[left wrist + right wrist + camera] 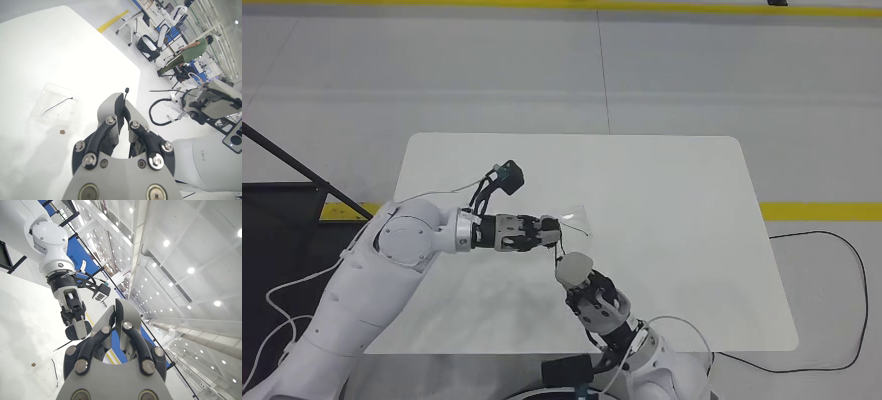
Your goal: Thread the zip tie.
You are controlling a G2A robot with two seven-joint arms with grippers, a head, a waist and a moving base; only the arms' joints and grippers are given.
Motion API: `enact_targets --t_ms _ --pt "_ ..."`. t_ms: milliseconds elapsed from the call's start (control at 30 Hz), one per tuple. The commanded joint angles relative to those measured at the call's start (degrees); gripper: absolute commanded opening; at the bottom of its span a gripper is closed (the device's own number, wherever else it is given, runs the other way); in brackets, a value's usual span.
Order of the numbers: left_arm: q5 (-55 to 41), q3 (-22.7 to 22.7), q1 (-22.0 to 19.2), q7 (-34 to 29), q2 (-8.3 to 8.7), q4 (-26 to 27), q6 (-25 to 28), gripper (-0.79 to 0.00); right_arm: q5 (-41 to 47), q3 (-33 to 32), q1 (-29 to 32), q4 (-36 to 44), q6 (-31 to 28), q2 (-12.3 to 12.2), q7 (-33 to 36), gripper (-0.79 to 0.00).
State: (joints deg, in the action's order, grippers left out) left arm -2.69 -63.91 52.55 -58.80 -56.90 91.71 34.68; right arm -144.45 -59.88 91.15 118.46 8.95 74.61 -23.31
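Above the surface [692, 200], the left pincer [123, 99] clamps the zip tie [126, 94] head-up. The right pincer [115, 308], closed on the tail [170, 92], aims it lengthwise at the head [127, 89], near but apart.

Table: I see a flat white table with round corners [672, 200].
Tray: a clear square plastic tray [47, 91] sits flat on the table, a bit left of the middle.
Tie: a thin black bent plastic zip tie [56, 104] lies inside the tray.
Crumb: a small brown bit [62, 132] lies on the bare table near the tray, not touching it.
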Motion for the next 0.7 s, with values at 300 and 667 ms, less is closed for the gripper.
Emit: enact_targets --t_ms 300,667 --pt "-6.26 1.55 -3.35 -6.37 0.05 -2.85 1.42 -0.785 -5.97 0.54 -1.88 -2.66 3.82 -0.30 -2.23 -0.785" --pt "-6.39 1.96 -3.71 -5.79 -0.01 -3.31 1.59 -0.785 -6.19 0.15 -1.44 -2.77 3.83 -0.72 -2.99 -0.785"
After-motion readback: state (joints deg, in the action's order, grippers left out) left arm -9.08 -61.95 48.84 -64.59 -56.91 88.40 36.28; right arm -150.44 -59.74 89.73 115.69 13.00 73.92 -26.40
